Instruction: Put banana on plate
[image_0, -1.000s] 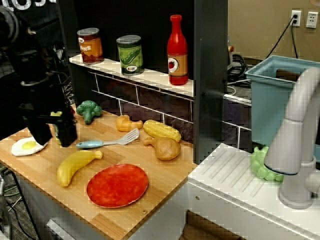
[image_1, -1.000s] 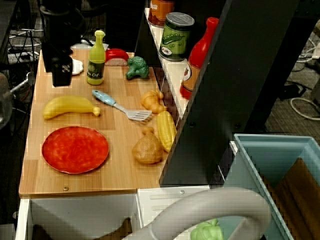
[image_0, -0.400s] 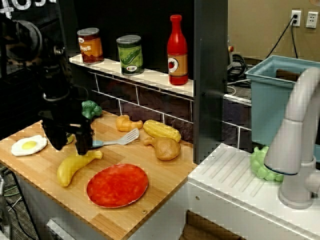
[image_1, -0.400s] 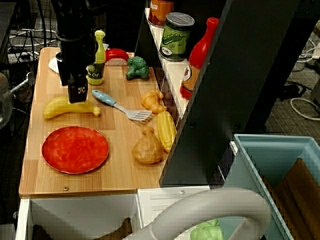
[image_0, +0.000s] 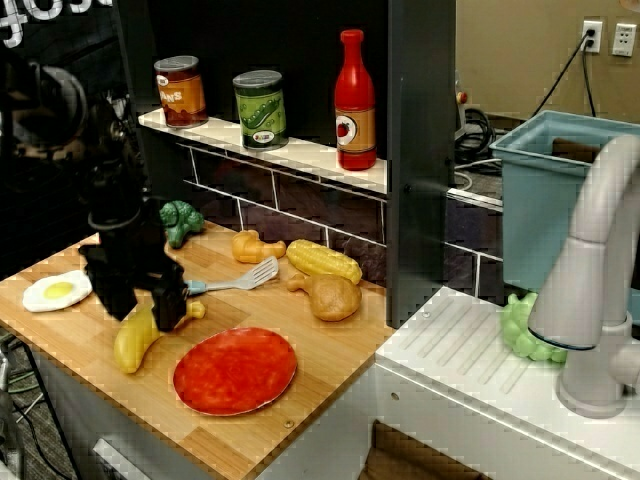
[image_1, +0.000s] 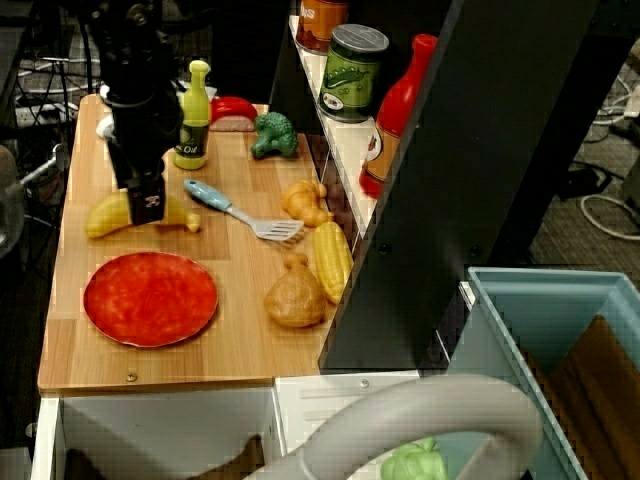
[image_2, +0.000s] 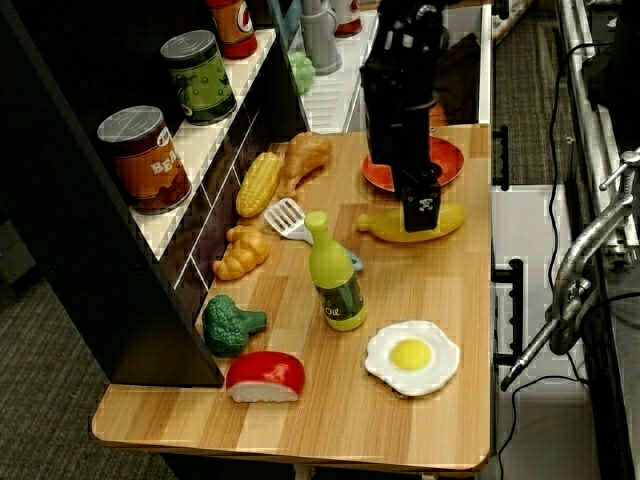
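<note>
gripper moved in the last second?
Yes. The gripper went from beside the oil bottle toward the plate, now down over the banana.

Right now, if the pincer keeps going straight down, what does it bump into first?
The banana. The pincer points down over its middle and already looks level with it, though whether it touches yet is unclear. The plate lies off to the side.

I'm reading "Oil" on the dark label of the yellow-green squeeze bottle (image_1: 192, 117). The orange can (image_2: 146, 160) on the shelf carries white lettering, too blurred for me to make out. Green can (image_0: 260, 109) shows pea pods, red bottle (image_0: 355, 100) a tomato picture; I can read no words on either.
</note>
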